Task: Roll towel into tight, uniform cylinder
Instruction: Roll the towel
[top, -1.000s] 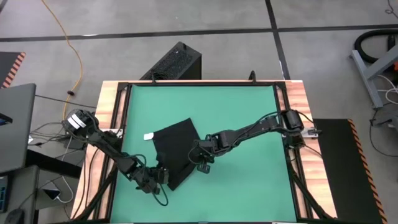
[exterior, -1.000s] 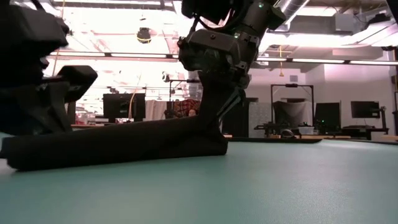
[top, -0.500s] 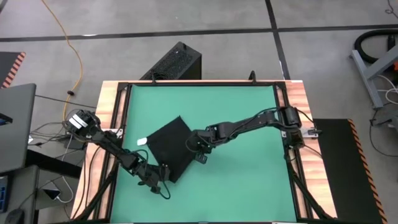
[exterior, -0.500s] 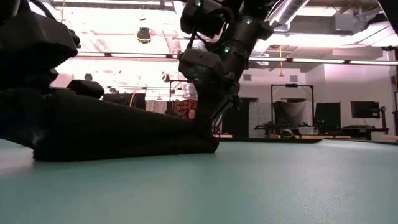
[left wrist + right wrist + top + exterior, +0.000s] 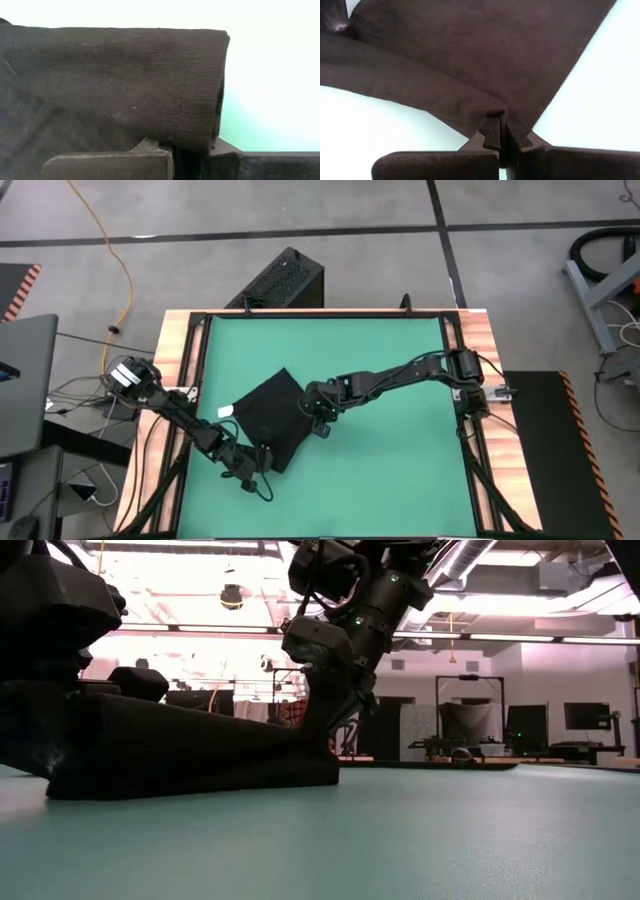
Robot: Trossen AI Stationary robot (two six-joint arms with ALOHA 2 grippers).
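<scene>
Nearest the desk's front-left corner, the left gripper [image 5: 262,459] has its jaws clamped on the towel's [image 5: 268,416] rolled edge. Farther in, the right gripper [image 5: 318,420] pinches the opposite end. The roll's inside appears hidden.

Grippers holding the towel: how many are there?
2. The left gripper is shut on the towel at its near corner; the right gripper is shut on its right edge, the left low on the green mat, the right raised a little above it.

Bright overhead light; low view backlit, perhaps overexposed.
</scene>
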